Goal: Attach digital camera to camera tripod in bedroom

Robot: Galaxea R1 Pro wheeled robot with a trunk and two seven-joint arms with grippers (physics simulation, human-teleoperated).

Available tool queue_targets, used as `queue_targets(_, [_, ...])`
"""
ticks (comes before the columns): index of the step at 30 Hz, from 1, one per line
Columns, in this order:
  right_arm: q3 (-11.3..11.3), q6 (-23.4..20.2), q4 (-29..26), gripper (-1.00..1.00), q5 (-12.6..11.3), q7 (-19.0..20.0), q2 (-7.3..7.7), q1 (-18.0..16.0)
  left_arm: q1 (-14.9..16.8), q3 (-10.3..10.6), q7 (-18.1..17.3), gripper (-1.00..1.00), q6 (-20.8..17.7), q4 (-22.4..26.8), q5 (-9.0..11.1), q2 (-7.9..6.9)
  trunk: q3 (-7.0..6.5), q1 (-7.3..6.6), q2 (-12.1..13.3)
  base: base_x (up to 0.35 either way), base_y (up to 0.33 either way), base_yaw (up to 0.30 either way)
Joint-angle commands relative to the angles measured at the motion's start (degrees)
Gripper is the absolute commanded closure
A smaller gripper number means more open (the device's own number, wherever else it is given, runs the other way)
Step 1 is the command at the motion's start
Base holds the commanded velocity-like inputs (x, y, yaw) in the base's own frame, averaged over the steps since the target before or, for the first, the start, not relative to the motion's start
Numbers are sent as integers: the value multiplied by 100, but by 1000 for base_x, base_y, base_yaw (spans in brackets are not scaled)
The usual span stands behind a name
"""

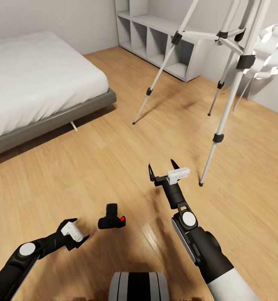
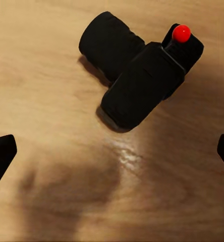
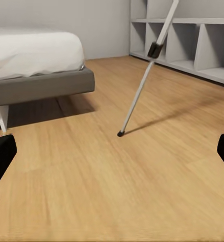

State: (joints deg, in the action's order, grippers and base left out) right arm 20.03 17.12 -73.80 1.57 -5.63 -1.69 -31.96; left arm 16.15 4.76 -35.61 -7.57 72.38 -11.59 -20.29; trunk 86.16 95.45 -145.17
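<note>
The digital camera (image 1: 111, 218), black with a red button, lies on the wood floor just in front of me; in the left wrist view the digital camera (image 2: 140, 70) sits ahead of the fingers. My left gripper (image 1: 79, 230) hovers open just left of it, holding nothing. The camera tripod (image 1: 222, 62) stands at the right with its silver legs spread; its head is cut off above the picture. My right gripper (image 1: 163, 169) is open and empty, a short way left of the nearest tripod foot. One tripod leg (image 3: 142, 85) shows in the right wrist view.
A grey-framed white bed (image 1: 38, 88) fills the left side. A grey cubby shelf (image 1: 159, 42) stands against the back wall. A white ball-cluster lamp (image 1: 272, 46) stands behind the tripod at the right. Light wood floor (image 1: 113, 159) spreads between bed and tripod.
</note>
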Motion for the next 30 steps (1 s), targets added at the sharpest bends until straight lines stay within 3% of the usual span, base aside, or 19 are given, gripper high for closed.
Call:
queue_targets(1, [13, 11, 1, -100, 18, -44, 2, -4, 2, 5, -27, -100, -32, 17, -19, -4, 26, 1, -3, 0, 0, 0])
queue_targets(12, [26, 11, 5, -100, 19, -44, 2, -4, 1, 4, -60, -100, -34, 259, -19, -25, 270, 30, -18, 0, 0, 0])
queue_targets(18, [29, 11, 6, -100, 19, -44, 2, -4, -4, 7, -59, -100, -242, 749, -17, -20, 270, 30, -18, 0, 0, 0])
queue_targets(22, [29, 11, 6, -100, 19, -44, 2, -4, -6, -28, -58, -100, -520, 865, -12, -20, 270, 30, -18, 0, 0, 0])
queue_targets(30, [32, 11, 6, -100, 19, -44, 2, -4, -7, -27, -35, -100, -694, 1118, -10, 37, 270, 30, -18, 0, 0, 0])
